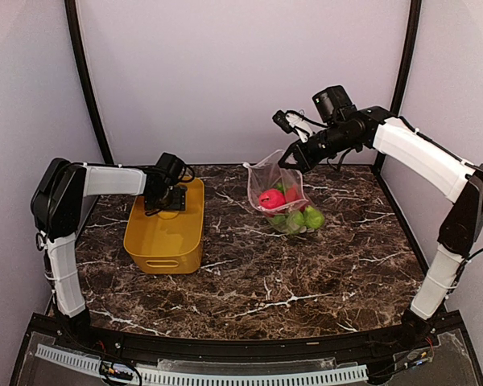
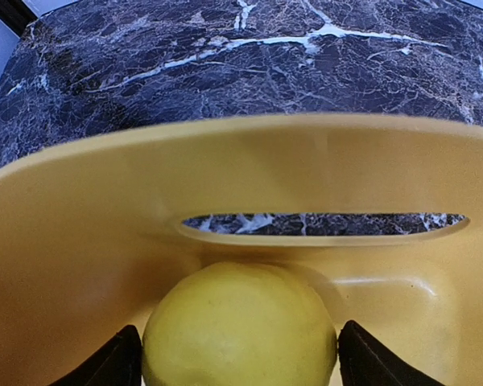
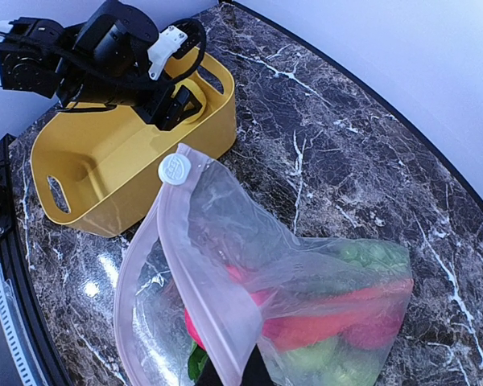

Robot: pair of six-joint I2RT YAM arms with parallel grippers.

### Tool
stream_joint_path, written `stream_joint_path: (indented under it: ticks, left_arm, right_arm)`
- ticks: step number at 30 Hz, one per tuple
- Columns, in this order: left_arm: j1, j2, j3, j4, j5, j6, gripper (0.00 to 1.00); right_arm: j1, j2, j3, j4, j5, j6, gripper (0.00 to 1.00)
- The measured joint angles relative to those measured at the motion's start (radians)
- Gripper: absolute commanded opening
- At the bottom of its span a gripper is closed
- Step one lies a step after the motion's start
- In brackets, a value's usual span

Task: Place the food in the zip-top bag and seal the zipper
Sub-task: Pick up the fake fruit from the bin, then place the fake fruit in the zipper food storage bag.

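In basket point(image 2: 64, 241), left end effector point(image 2: 237, 358) flanks glossy lemon point(image 2: 240, 318), grip unclear; right point(image 3: 232, 375) clamps bag point(image 3: 306, 273).

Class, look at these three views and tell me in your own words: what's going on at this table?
The right gripper pinches the clear zip-top bag by its rim, holding its unsealed mouth up; red and green toy fruits already sit inside. The left gripper is down in the yellow basket, jaws either side of a yellow lemon, though a firm grip can't be confirmed.
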State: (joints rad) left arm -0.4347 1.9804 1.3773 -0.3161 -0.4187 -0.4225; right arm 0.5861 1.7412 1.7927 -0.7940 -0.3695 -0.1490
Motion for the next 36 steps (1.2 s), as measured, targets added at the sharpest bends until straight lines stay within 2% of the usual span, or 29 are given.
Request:
stream_joint_path:
  ticks: [5,8,10,14,17,21,24,28,32,36]
  left_arm:
    - [0.0,0.023,0.017,0.003,-0.025,0.02,0.75]
    - [0.0,0.023,0.017,0.003,-0.024,0.027,0.63]
    - [0.0,0.023,0.018,0.001,-0.011,0.041,0.59]
    - [-0.003,-0.001,0.021,-0.047,0.026,0.065,0.57]
    - [-0.019,-0.079,-0.002,-0.086,0.049,0.082,0.56]
    - [-0.068,-0.29,-0.057,-0.095,0.115,0.118,0.54]
    - [-0.144,-0.48,-0.126,0.031,0.187,0.189,0.52]
    - [-0.272,-0.633,-0.233,0.251,0.317,0.28,0.52]
    - [-0.333,-0.636,-0.272,0.447,0.498,0.299,0.52]
    - [-0.356,-0.565,-0.278,0.625,0.642,0.262,0.51]
  right_arm:
    - [0.0,0.0,0.0,0.0,0.0,-0.001,0.0]
    - [0.0,0.0,0.0,-0.001,0.0,-0.004,0.0]
    - [0.0,0.001,0.0,-0.001,0.0,-0.006,0.0]
    - [0.0,0.001,0.0,-0.001,0.005,-0.011,0.0]
    - [0.0,0.001,0.0,-0.001,0.011,-0.017,0.0]
    - [0.0,0.001,0.0,0.0,0.016,-0.023,0.0]
    - [0.0,0.001,0.0,-0.001,0.019,-0.026,0.0]
    - [0.0,0.012,0.01,-0.006,0.017,-0.026,0.0]
    - [0.0,0.03,0.028,-0.018,0.009,-0.025,0.0]
    - [0.0,0.034,0.057,-0.037,0.007,-0.025,0.0]
